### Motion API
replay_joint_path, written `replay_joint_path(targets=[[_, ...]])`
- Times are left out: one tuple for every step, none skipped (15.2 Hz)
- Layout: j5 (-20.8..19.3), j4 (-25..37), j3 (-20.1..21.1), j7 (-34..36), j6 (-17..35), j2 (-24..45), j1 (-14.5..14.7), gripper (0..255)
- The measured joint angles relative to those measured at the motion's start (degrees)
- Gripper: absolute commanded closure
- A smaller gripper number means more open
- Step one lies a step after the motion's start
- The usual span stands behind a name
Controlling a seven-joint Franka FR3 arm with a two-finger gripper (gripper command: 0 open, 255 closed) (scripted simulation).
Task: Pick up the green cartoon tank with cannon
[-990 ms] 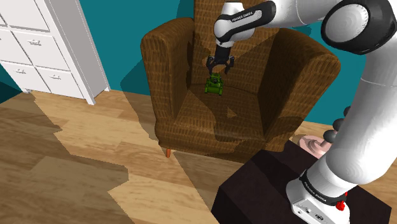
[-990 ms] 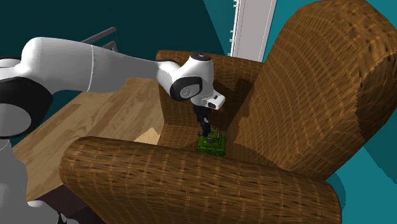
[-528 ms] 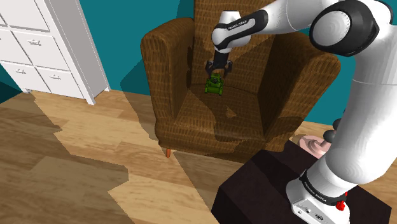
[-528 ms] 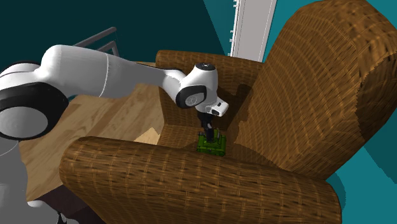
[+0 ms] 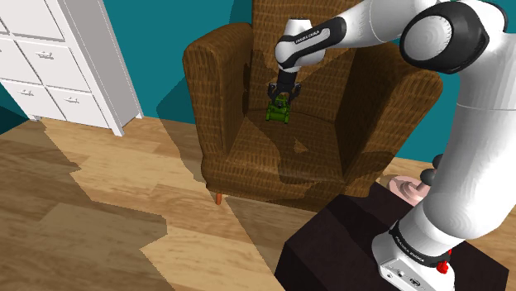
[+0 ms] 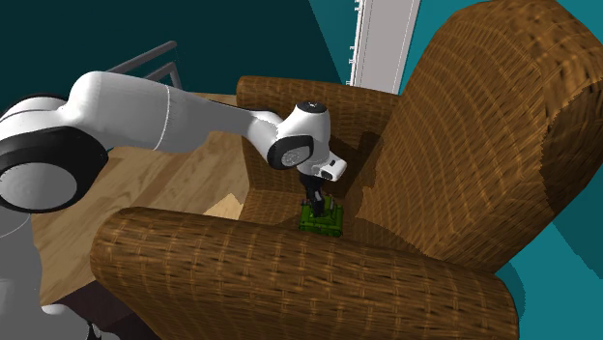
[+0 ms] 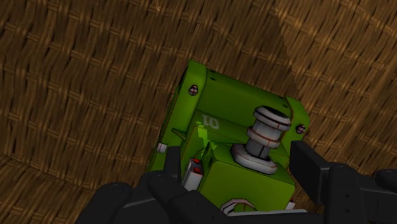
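one green toy tank [image 7: 216, 114] [image 5: 279, 112] [image 6: 322, 219] sits on the seat [image 7: 83, 95] of a brown woven armchair [image 5: 273, 161] [image 6: 464, 174], right under the claw [image 7: 238, 167] [image 5: 280, 96] [image 6: 313, 200]. the claw's two black fingers [image 7: 312, 168] are open on both sides of the tank's turret, so it is not yet gripped. its grey cannon [image 7: 264, 130] pokes up between them. beyond the claw rises the chair's tall back. far off stands a white chest of drawers [image 5: 58, 58] on the wood floor [image 5: 99, 223].

Your claw [image 5: 280, 93] sits on the green tank [image 5: 279, 112], near the brown armchair's [image 5: 248, 157] seat-back edge.
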Motion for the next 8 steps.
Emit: replay_joint_path(targets=[[0.0, -0.06, 0.0, 0.0, 0.04, -0.04, 0.0, 255], [0.01, -0.1, 0.0, -0.01, 0.06, -0.07, 0.0, 255], [0.01, -0.11, 0.0, -0.01, 0.05, -0.08, 0.0, 255], [0.02, -0.13, 0.01, -0.03, 0.05, -0.1, -0.01, 255], [0.02, -0.09, 0.01, -0.03, 0.01, -0.07, -0.01, 255], [0.01, 0.03, 0.0, -0.03, -0.31, -0.17, -0.02, 255], [-0.02, 0.34, -0.01, 0.05, -0.86, -0.34, 0.01, 255], [-0.02, 0.64, -0.03, -0.02, -1.51, -0.68, -0.05, 255]])
